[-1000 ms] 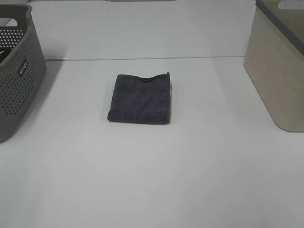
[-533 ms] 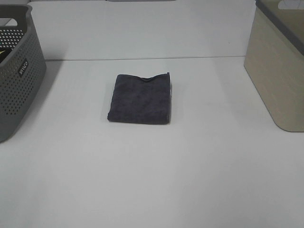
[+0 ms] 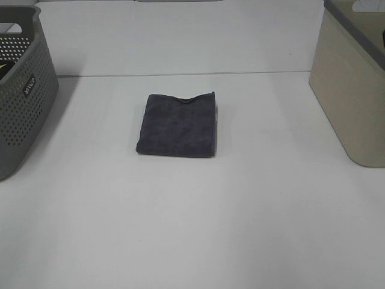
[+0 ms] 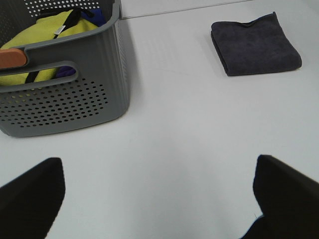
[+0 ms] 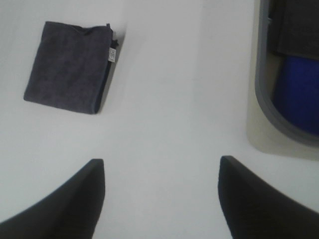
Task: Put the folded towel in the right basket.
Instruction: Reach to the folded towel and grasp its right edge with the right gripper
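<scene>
In the exterior high view the grey basket (image 3: pixel 24 90) at the far left is cut by the left edge, and its white label (image 3: pixel 29 85) is too small to read. The beige basket (image 3: pixel 352 90) at the upper right runs off the top and right edges, its inside hidden.

The right wrist view catches only 1 curved stretch of that basket's rim (image 5: pixel 261 104). A blue item (image 5: pixel 296 94) and a dark item (image 5: pixel 294 25) inside are cut off and too blurred to identify. The tag (image 5: pixel 112 54) on the folded towel (image 5: pixel 67 67) is unreadable.

In the left wrist view a yellow cloth (image 4: pixel 55 30) is partly behind the grey basket's wall, and an orange item (image 4: pixel 12 59) is cut by the frame.

Of the left gripper (image 4: pixel 159 199) and right gripper (image 5: pixel 162 199), only 2 dark blurred fingers (image 4: pixel 30 194) each show.
</scene>
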Action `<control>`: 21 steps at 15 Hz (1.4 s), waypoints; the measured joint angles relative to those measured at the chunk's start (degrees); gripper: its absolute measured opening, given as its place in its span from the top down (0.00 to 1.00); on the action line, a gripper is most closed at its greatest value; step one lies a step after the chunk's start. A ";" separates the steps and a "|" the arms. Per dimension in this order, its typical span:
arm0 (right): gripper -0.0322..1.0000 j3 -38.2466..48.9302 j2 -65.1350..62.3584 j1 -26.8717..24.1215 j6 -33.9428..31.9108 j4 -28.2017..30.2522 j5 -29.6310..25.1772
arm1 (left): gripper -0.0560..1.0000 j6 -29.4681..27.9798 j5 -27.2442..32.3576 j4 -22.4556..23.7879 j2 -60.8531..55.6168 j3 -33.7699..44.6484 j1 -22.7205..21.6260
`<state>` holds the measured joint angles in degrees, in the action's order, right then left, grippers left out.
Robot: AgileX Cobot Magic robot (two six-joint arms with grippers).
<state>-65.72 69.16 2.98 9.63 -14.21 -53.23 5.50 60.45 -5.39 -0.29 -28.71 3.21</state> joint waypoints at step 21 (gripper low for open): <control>0.36 -28.53 60.33 12.89 3.90 -24.35 1.38 | 0.02 0.00 0.00 0.00 0.00 0.00 0.00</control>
<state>-94.25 129.49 15.87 13.52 -38.56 -51.85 5.50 60.45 -5.39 -0.29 -28.71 3.21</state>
